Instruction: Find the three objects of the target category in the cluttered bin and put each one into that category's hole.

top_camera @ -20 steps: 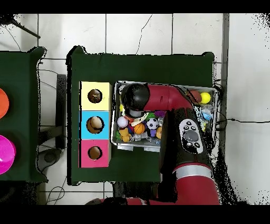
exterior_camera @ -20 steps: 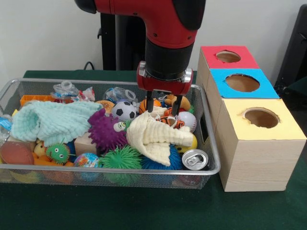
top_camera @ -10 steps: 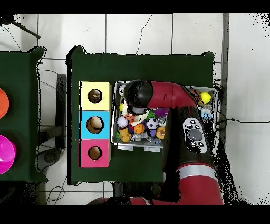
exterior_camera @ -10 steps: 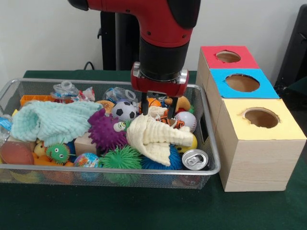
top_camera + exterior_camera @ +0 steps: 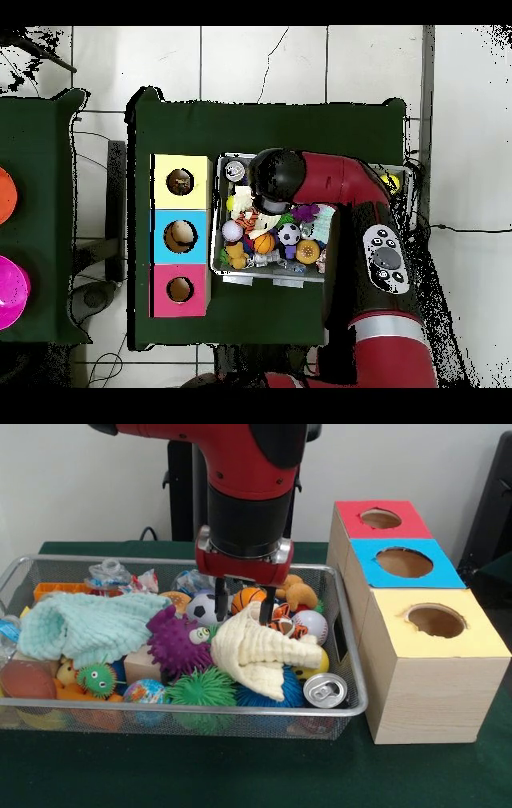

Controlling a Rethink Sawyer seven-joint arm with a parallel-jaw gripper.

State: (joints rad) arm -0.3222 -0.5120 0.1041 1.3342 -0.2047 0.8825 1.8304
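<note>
The pincer (image 5: 243,605) hangs low over the middle of the wire mesh bin (image 5: 352,688), its two dark fingers (image 5: 220,602) spread apart with nothing between them. One finger stands just in front of the soccer ball (image 5: 205,608); the other comes down at the top of the cream knitted cloth (image 5: 260,652), at about 12 o'clock of its heap.

The balls sit close together under the arm. The soccer ball is white with black patches, at 9 o'clock of the pincer. The small basketball (image 5: 250,597) is orange with dark seams, partly hidden between the fingers. The baseball (image 5: 310,626) is white with red stitching, at 4 o'clock of the pincer, touching the tiger-striped toy (image 5: 282,622).

A purple spiky toy (image 5: 174,642) lies at 9 o'clock of the cream cloth, and a mint green cloth (image 5: 84,628) fills the bin's left part. A green spiky ball (image 5: 202,686) and a soda can (image 5: 325,690) rest against the near wall.

At 3 o'clock of the bin, on the green tabletop (image 5: 240,772), stand three wooden boxes with round holes: the yellow-topped box (image 5: 444,644) nearest, the blue-topped box (image 5: 408,562) behind it, the red-topped box (image 5: 380,518) farthest.

In the overhead view the arm (image 5: 340,190) covers much of the bin.
</note>
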